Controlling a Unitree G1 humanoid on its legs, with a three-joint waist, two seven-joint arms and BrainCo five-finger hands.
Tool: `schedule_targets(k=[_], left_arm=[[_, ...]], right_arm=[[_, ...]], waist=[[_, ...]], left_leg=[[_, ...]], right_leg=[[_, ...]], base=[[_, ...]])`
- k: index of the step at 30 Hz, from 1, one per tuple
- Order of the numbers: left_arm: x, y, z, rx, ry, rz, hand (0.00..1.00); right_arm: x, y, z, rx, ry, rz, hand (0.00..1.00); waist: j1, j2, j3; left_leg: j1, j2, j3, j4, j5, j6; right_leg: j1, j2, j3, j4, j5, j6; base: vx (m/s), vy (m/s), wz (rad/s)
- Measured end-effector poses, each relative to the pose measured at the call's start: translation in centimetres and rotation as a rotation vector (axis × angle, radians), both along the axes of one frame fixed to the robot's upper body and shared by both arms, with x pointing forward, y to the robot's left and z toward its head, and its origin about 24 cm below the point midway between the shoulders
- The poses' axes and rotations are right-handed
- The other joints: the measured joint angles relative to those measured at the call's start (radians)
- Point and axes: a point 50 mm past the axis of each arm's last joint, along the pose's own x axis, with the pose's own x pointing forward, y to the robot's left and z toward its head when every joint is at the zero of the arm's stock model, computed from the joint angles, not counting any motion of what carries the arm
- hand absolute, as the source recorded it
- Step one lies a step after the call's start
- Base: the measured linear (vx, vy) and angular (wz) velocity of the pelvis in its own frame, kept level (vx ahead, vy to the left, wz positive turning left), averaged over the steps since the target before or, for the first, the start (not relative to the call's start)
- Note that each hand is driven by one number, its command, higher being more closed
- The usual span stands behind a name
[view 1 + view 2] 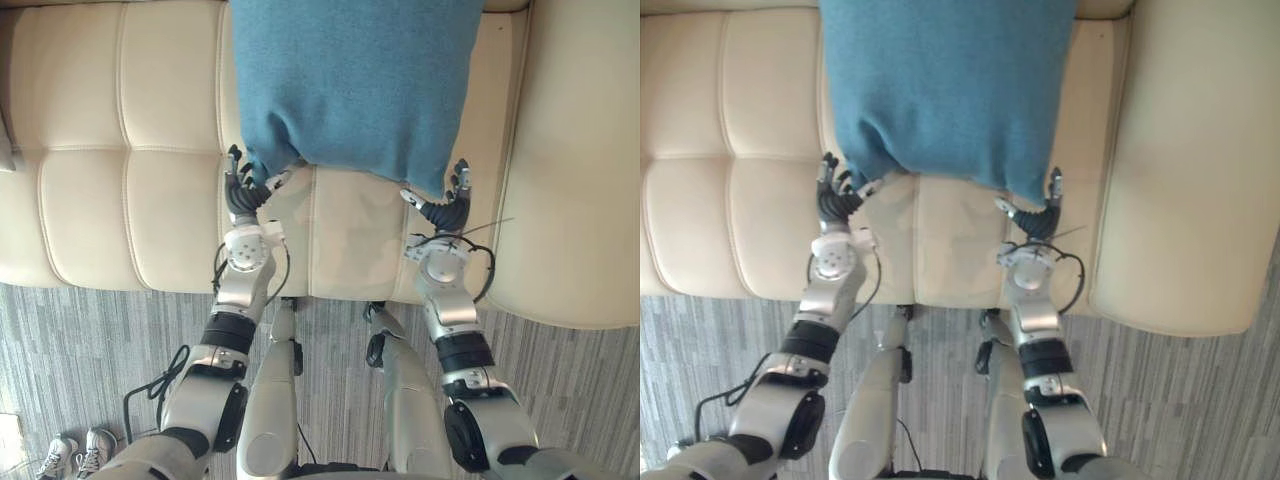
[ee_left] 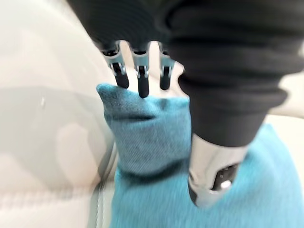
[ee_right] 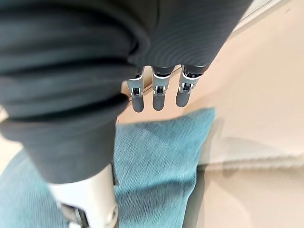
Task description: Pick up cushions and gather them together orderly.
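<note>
A blue cushion (image 1: 350,80) lies on the cream sofa seat (image 1: 130,200), its near edge towards me. My left hand (image 1: 240,190) is at the cushion's near left corner. In the left wrist view its straight fingers (image 2: 141,80) touch the tip of that corner (image 2: 142,133), with the thumb (image 2: 209,175) lying over the cloth. My right hand (image 1: 450,208) is at the near right corner. Its fingers (image 3: 159,95) are straight and hang just to the right of the cushion (image 3: 156,156), apart from it.
A padded sofa arm (image 1: 570,200) rises to the right of the cushion. Grey striped carpet (image 1: 100,330) runs along the sofa's front edge. A person's shoes (image 1: 75,450) stand on the floor at the lower left.
</note>
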Motion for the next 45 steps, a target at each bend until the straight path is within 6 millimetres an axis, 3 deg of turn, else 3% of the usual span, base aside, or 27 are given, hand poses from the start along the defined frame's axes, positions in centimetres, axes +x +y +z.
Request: schedule_targets(k=[2, 6, 10, 11, 13, 19, 23, 29, 34, 35, 45], left_arm=[[-0.5, 1.2, -0.4, 0.004, 0.003, 0.015, 0.00], [-2.5, 2.9, -3.8, -0.026, 0.082, 0.031, 0.00], [-7.3, 4.9, -10.8, -0.091, 0.287, 0.079, 0.00], [-8.0, 5.1, -11.7, -0.099, 0.316, 0.086, 0.00], [-11.2, 5.6, -15.1, -0.121, 0.437, 0.096, 0.00], [-18.7, 5.1, -22.9, -0.173, 0.800, 0.062, 0.00], [-22.3, 3.8, -26.4, -0.167, 1.024, -0.014, 0.00], [-26.4, 3.7, -28.7, -0.160, 1.221, -0.017, 0.00], [-27.5, 3.8, -29.2, -0.174, 1.264, 0.002, 0.00], [-27.6, 4.5, -29.4, -0.138, 1.301, 0.000, 0.00], [-27.6, 4.5, -29.4, -0.138, 1.302, 0.002, 0.00]], right_arm=[[-0.5, -1.0, -0.6, 0.018, 0.008, -0.008, 0.00], [-2.6, -3.0, -3.7, 0.007, 0.099, -0.018, 0.00], [-6.8, -4.7, -9.4, 0.028, 0.290, -0.022, 0.00], [-7.4, -4.9, -10.1, 0.032, 0.315, -0.023, 0.00], [-10.3, -5.3, -13.0, 0.049, 0.430, -0.012, 0.00], [-16.0, -4.2, -20.3, 0.154, 0.757, 0.054, 0.00], [-19.0, -2.8, -24.1, 0.204, 0.963, 0.098, 0.00], [-23.1, -2.7, -27.2, 0.313, 1.149, 0.032, 0.00], [-25.0, -3.0, -28.2, 0.366, 1.228, -0.019, 0.00], [-24.5, -3.4, -28.8, 0.414, 1.274, -0.050, 0.00], [-24.6, -3.3, -28.8, 0.416, 1.280, -0.050, 0.00]], waist=[[0.000, 0.000, -0.001], [0.000, -0.004, -0.009], [0.003, -0.011, -0.094], [0.003, -0.011, -0.099], [0.002, -0.017, -0.149], [-0.015, -0.028, -0.301], [-0.019, -0.029, -0.360], [-0.023, -0.026, -0.413], [-0.027, -0.027, -0.416], [-0.075, -0.026, -0.379], [-0.073, -0.023, -0.377]], left_leg=[[0.017, -0.001, 0.000, 0.001, 0.000, 0.000], [0.099, -0.001, -0.003, 0.042, -0.054, 0.008], [0.171, 0.007, 0.012, 0.069, -0.099, 0.017], [0.190, 0.008, 0.014, 0.069, -0.105, 0.017], [0.247, 0.010, 0.019, 0.070, -0.128, 0.023], [0.387, 0.009, 0.042, 0.065, -0.168, 0.009], [0.472, 0.006, 0.042, 0.027, -0.172, 0.009], [0.547, -0.005, 0.040, -0.028, -0.167, 0.008], [0.580, -0.014, 0.036, -0.054, -0.158, 0.012], [0.622, -0.028, 0.016, -0.060, -0.180, 0.019], [0.626, -0.028, 0.024, -0.059, -0.180, 0.019]], right_leg=[[0.008, -0.004, -0.001, 0.024, -0.013, -0.002], [0.111, -0.004, -0.005, 0.031, -0.043, 0.001], [0.209, 0.008, -0.003, -0.007, -0.059, 0.015], [0.231, 0.010, -0.003, -0.016, -0.060, 0.017], [0.296, 0.013, -0.003, -0.038, -0.062, 0.016], [0.460, 0.014, -0.008, -0.099, -0.083, 0.029], [0.544, 0.014, -0.012, -0.136, -0.085, 0.036], [0.615, 0.019, -0.012, -0.188, -0.080, 0.048], [0.648, 0.016, -0.011, -0.210, -0.070, 0.055], [0.711, 0.011, -0.011, -0.242, -0.079, 0.064], [0.713, 0.010, -0.011, -0.241, -0.078, 0.064]], base=[[0.01, -0.054, 0.07], [0.02, -0.048, 0.09], [0.07, -0.026, -0.04], [0.12, -0.015, -0.07], [0.13, 0.006, -0.02], [0.16, 0.017, -0.01], [0.06, 0.019, 0.03], [0.02, 0.014, 0.01], [0.01, 0.006, 0.01], [0.00, 0.000, 0.00], [0.00, 0.000, 0.00]])
